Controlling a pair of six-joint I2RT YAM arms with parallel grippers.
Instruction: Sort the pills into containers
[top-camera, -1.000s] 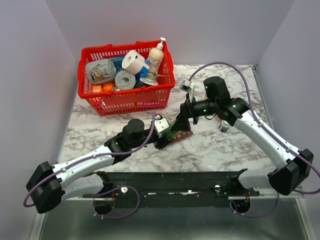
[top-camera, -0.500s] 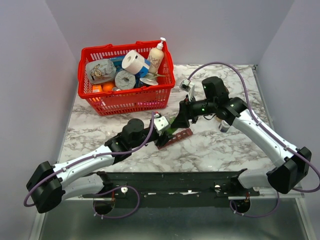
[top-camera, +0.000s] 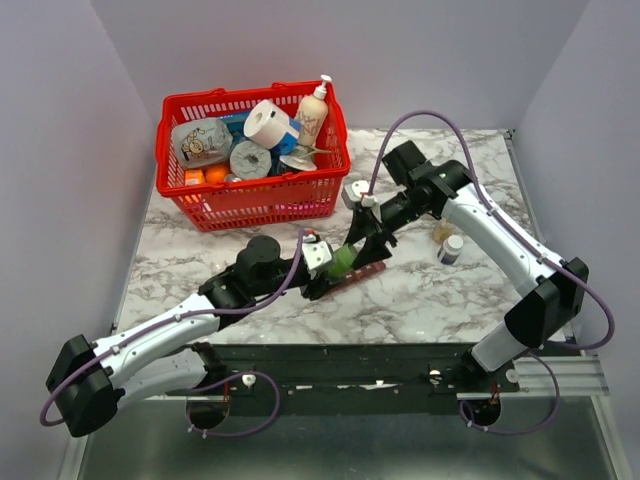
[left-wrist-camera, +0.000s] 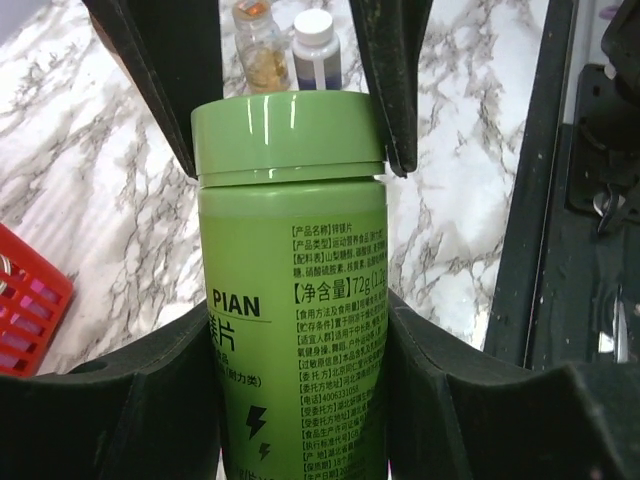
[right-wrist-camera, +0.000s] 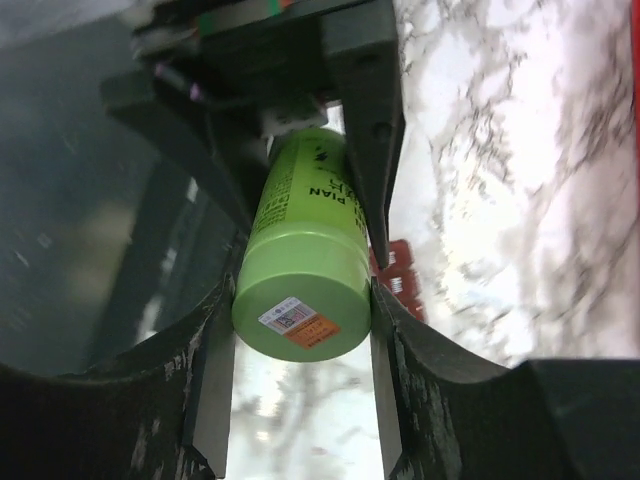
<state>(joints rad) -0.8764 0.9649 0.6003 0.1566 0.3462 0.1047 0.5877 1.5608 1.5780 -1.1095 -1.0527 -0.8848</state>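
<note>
A green pill bottle (top-camera: 343, 260) is held tilted above the marble table between both grippers. My left gripper (top-camera: 328, 272) is shut on the bottle's body (left-wrist-camera: 290, 320), its label facing the left wrist camera. My right gripper (top-camera: 362, 242) is shut on the bottle's green cap (right-wrist-camera: 300, 300), which also shows in the left wrist view (left-wrist-camera: 288, 135). The dark red-brown pill-organizer strip (top-camera: 357, 277) lies on the table just under the bottle. A corner of it shows in the right wrist view (right-wrist-camera: 402, 282). No loose pills are visible.
A red mesh basket (top-camera: 250, 205) full of groceries stands at the back left, and its edge shows in the left wrist view (left-wrist-camera: 25, 310). An amber bottle (top-camera: 443, 232) and a white-capped bottle (top-camera: 451, 248) stand right of the grippers (left-wrist-camera: 260, 45) (left-wrist-camera: 315, 45).
My right arm's elbow and wrist have swung left and toward the back while its gripper stays at the bottle's cap. The left arm has shifted slightly. More of the green bottle shows now.
</note>
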